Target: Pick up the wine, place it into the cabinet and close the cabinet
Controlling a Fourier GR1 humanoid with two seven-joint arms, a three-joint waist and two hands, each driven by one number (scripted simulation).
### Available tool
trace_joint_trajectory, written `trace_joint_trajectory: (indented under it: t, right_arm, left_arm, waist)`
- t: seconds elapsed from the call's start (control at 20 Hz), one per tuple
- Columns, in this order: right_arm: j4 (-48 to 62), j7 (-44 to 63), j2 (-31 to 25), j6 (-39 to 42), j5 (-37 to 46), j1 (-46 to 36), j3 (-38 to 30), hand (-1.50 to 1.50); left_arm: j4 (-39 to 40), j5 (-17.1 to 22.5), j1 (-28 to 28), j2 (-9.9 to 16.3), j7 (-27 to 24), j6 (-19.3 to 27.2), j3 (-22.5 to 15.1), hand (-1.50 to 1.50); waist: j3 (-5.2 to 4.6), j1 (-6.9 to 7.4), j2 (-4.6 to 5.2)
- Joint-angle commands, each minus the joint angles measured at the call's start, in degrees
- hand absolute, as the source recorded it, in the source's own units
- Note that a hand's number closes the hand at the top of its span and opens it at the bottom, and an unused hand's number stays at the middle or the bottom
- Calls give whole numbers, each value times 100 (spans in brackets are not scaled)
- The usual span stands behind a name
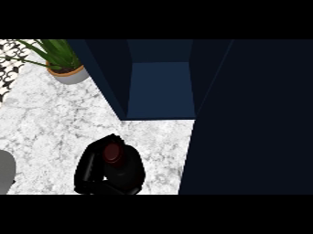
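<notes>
white marbled counter (51,123), patterned black-and-white tiled floor (0,64) at left, potted plant (61,61) near it

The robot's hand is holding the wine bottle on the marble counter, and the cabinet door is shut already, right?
Not quite. In the head view the cabinet is open, its blue inside showing. The rest holds: the hand curls round the wine bottle over the marble counter.
</notes>
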Motion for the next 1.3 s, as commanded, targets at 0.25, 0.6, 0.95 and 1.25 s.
trace_joint_trajectory:
  t: [0.25,0.6,0.95,1.25]
  right_arm:
    - [-1385,59,-427,86,-158,847,-101,-150]
    - [-1156,101,-161,-83,184,599,242,-150]
    - [-1227,28,-395,95,-253,675,-181,-150]
    - [-1321,-347,-441,165,-271,1026,13,-150]
  left_arm:
    - [-125,-158,-571,-8,358,1313,-308,150]
    - [694,-357,-1445,50,383,1340,136,150]
    - [1453,-278,-2427,-7,627,1647,31,150]
    - [2283,18,-3115,-8,569,1512,405,150]
  waist:
    - [3,-32,11]
    - [-9,-11,23]
    - [-4,-26,35]
    - [-4,-97,33]
